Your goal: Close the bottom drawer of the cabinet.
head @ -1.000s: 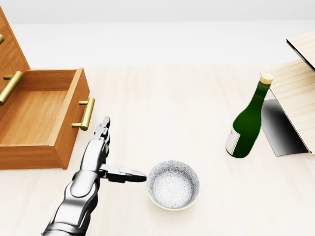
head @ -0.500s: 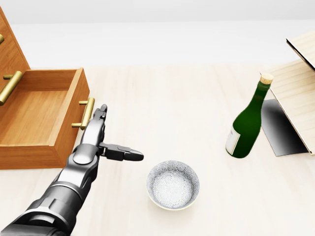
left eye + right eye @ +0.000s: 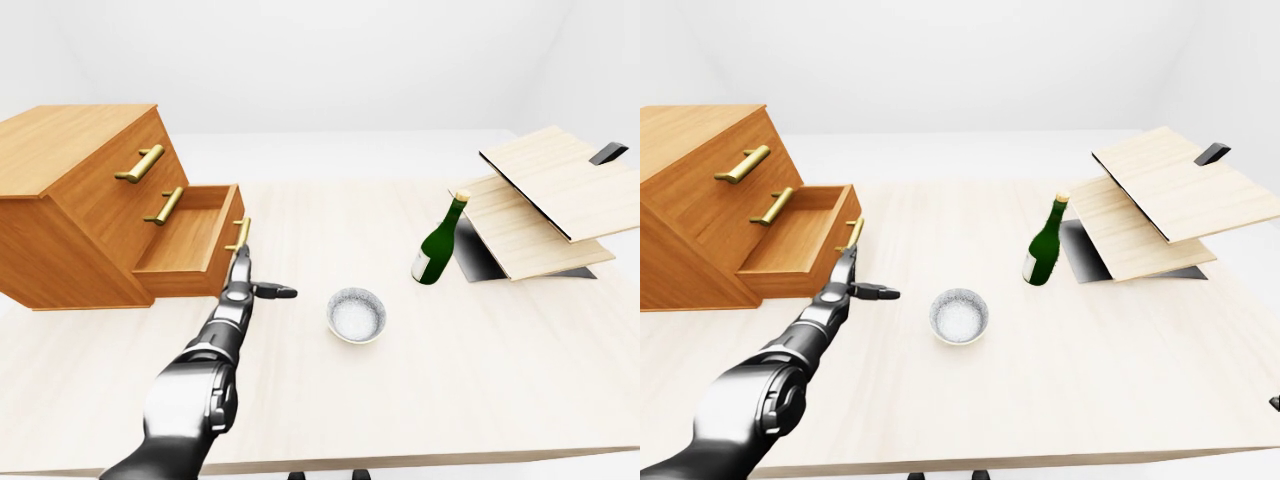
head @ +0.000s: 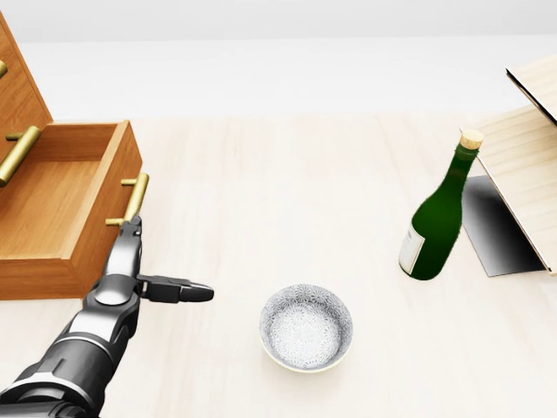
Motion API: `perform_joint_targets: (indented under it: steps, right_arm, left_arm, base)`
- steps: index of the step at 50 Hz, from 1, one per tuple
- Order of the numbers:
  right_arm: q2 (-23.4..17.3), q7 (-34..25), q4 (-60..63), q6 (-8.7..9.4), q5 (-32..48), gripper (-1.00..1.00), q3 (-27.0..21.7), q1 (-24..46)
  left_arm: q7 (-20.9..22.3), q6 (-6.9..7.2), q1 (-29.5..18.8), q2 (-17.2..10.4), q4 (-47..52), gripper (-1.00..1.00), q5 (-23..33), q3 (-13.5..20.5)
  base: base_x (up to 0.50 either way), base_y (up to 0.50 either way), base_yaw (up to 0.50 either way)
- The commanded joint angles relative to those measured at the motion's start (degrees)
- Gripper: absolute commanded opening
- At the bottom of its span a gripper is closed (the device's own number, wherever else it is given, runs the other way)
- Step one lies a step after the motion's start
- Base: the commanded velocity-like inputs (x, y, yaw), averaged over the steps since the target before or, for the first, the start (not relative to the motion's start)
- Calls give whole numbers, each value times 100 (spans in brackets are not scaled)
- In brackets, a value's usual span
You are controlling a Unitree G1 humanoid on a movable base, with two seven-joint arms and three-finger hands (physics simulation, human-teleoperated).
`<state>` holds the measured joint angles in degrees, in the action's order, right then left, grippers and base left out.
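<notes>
The wooden cabinet point(image 3: 75, 205) stands at the left of the light table point(image 3: 420, 380), and its bottom drawer point(image 4: 61, 213) is pulled out toward the right in the head view, its inside bare and its brass handle point(image 4: 129, 202) on the face turned to the table's middle. The left hand point(image 4: 135, 266) reaches in from the lower left with its fingers spread open, gripping nothing: the long fingers point(image 4: 129, 239) point up at the drawer front with their tips at the lower end of the handle (whether they touch it or only stand just before it, the views do not settle), while the thumb point(image 4: 178, 291) sticks out sideways to the right. The right hand does not show in any view. Right of the hand sits a patterned white bowl point(image 4: 306, 326), apart from it. Farther right a green bottle point(image 4: 439, 213) with a cork stands upright, just beside a stack of tilted pale wooden boards point(image 3: 545, 205) at the table's right edge.
</notes>
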<state>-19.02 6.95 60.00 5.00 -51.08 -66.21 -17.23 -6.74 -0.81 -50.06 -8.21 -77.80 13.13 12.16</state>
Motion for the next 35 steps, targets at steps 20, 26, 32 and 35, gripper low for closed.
perform_joint_targets:
  steps: [20, 26, 32, 35]
  right_arm:
    - [34, -41, 0, 0, 73, 100, 86, -27]
    - [-3, 10, 0, 0, 30, 100, 89, -67]
    - [-65, 87, 0, 0, 46, 100, 168, -86]
    - [-80, 95, 0, 0, 53, 100, 175, -65]
  left_arm:
    - [-358, 220, 315, -493, -122, 100, 617, 429]
    - [-388, 237, 350, -560, -124, 100, 629, 471]
    - [-429, 294, 336, -719, -124, 100, 626, 539]
    - [-419, 368, 209, -855, -116, 100, 491, 674]
  base:
    - [0, 0, 0]
    - [0, 0, 0]
    - [0, 0, 0]
    - [0, 0, 0]
